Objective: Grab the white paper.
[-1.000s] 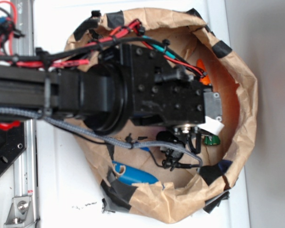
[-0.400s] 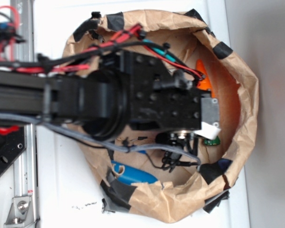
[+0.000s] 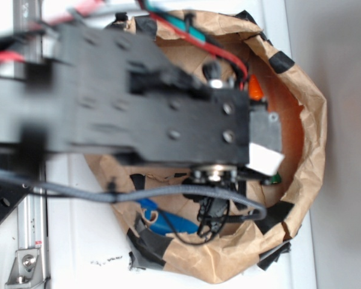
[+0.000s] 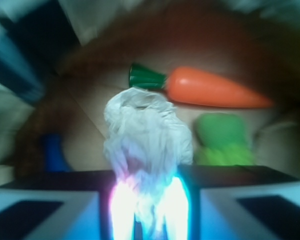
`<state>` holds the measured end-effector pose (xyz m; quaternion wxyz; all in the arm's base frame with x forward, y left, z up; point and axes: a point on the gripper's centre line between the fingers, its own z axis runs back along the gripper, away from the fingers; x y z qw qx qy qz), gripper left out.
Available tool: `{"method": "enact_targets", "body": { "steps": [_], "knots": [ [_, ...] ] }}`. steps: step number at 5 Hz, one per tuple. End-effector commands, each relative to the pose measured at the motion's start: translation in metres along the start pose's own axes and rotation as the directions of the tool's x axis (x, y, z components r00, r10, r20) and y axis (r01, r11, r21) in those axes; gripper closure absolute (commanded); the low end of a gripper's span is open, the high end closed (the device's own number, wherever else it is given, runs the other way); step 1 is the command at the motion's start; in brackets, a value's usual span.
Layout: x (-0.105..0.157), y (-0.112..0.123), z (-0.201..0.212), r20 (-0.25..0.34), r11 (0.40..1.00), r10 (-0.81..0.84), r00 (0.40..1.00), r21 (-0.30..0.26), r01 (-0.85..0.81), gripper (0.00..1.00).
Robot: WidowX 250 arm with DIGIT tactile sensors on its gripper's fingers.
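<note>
In the wrist view my gripper (image 4: 146,200) is shut on the white paper (image 4: 145,135), a crumpled whitish-grey ball pinched between the two jaws and held above the floor of the brown paper bowl. Behind it lie the orange toy carrot (image 4: 210,90) with its green top and the fuzzy lime-green toy (image 4: 222,137). In the exterior view the black arm (image 3: 138,114) covers most of the bowl; the paper and the gripper's jaws are hidden beneath it. Only the carrot's tip (image 3: 254,89) and a bit of green (image 3: 275,178) show.
The brown kraft paper bowl (image 3: 310,138) with black tape patches rings the work area. A blue object (image 3: 168,221) lies at the bowl's lower left, also seen in the wrist view (image 4: 54,152). Cables hang under the arm. A metal rail (image 3: 27,247) runs along the left.
The arm has risen toward the exterior camera, looking larger and blurred, and now hides more of the bowl. The carrot tip and green bit stay where they were.
</note>
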<state>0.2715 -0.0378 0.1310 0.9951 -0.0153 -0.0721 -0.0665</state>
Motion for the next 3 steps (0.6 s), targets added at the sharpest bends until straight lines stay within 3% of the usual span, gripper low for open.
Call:
{"method": "enact_targets", "body": {
  "steps": [1, 2, 3],
  "knots": [
    [0.001, 0.012, 0.067, 0.002, 0.991, 0.126, 0.992, 0.043, -0.125, 1.0],
    [-0.024, 0.026, 0.082, -0.026, 0.961, 0.275, 0.961, 0.025, -0.274, 1.0],
    [-0.044, 0.033, 0.083, -0.002, 0.95, 0.311, 0.95, 0.009, -0.311, 1.0]
  ]
}}
